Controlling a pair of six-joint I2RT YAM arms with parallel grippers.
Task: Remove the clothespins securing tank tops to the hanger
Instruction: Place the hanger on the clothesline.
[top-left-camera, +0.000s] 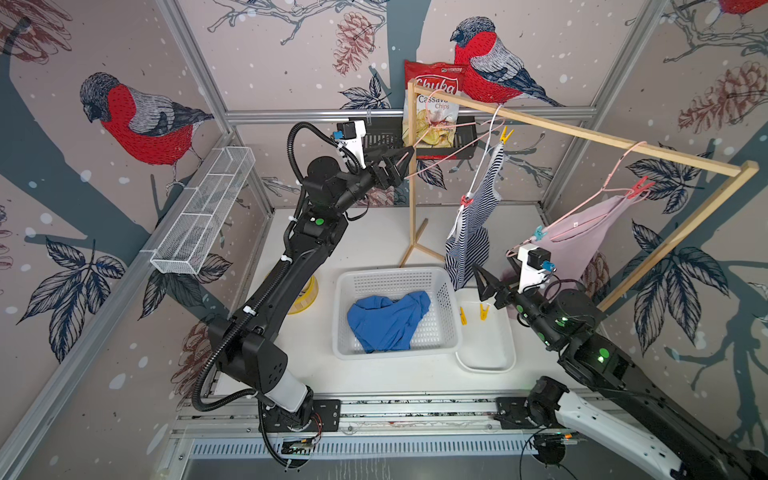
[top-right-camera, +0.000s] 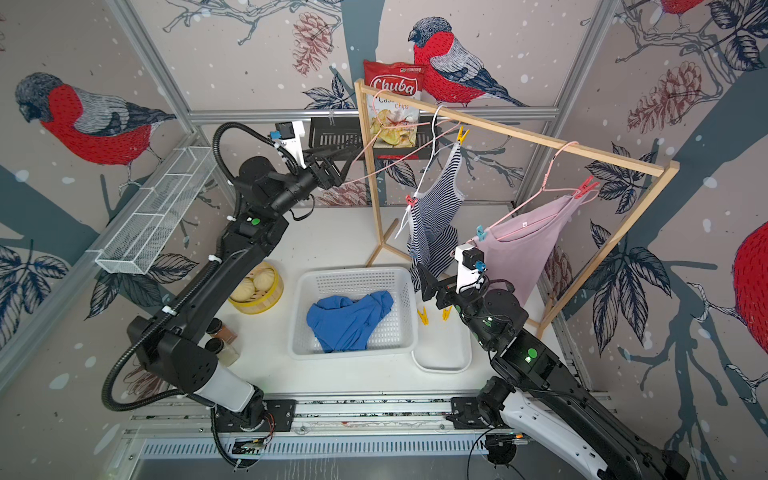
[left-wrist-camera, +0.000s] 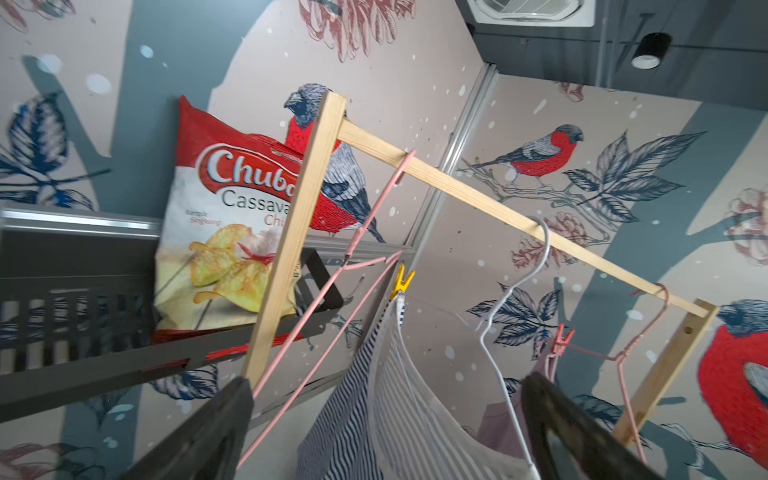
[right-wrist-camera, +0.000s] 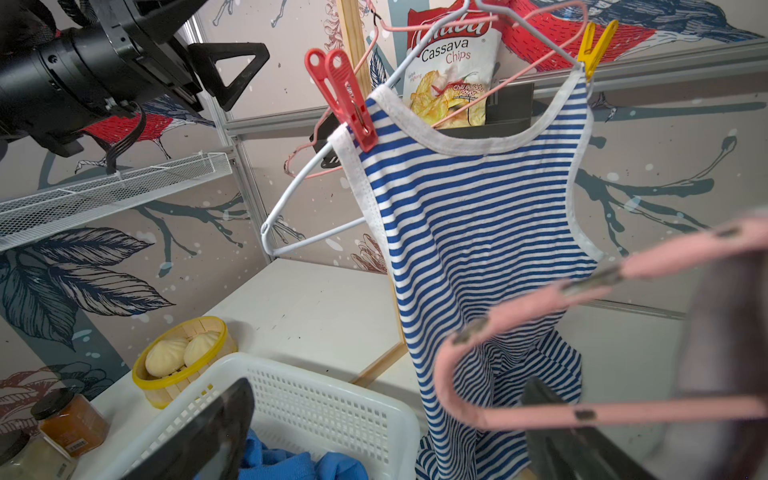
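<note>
left gripper (top-left-camera: 400, 164) gapes empty by the bare hanger (top-left-camera: 438, 163). centre, a red pin (top-left-camera: 467, 201) and yellow pin (top-left-camera: 505, 135) hold the striped top (top-left-camera: 478, 212). right gripper (top-left-camera: 490, 289), open and empty beneath it, should probably squeeze the red pin's tails squarely, then lift away.

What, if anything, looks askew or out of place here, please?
The striped top hangs lopsided: the shoulder held by the yellow peg sits high, the one held by the red peg much lower, so the whole top slants.
</note>
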